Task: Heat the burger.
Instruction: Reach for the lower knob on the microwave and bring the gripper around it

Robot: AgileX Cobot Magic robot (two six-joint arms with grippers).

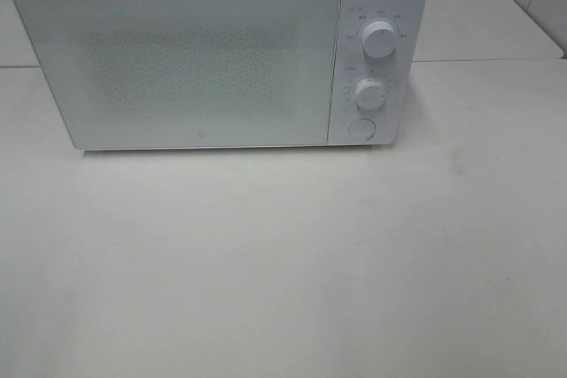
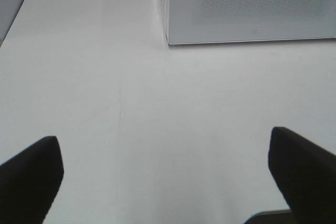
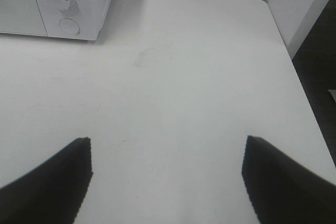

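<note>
Burger out of sight in all 3 views; whether it sits behind the microwave's (image 1: 177, 59) shut, frosted door cannot be told. Broad white counter (image 1: 283, 263) stretches in front. Left pincer (image 2: 163, 148) hangs spread, released; right pincer (image 3: 168, 150) likewise, grasping nothing.

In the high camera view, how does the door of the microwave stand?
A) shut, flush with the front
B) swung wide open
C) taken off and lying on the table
A: the microwave door lies flush beside the control panel, with no gap along its edge.
</note>
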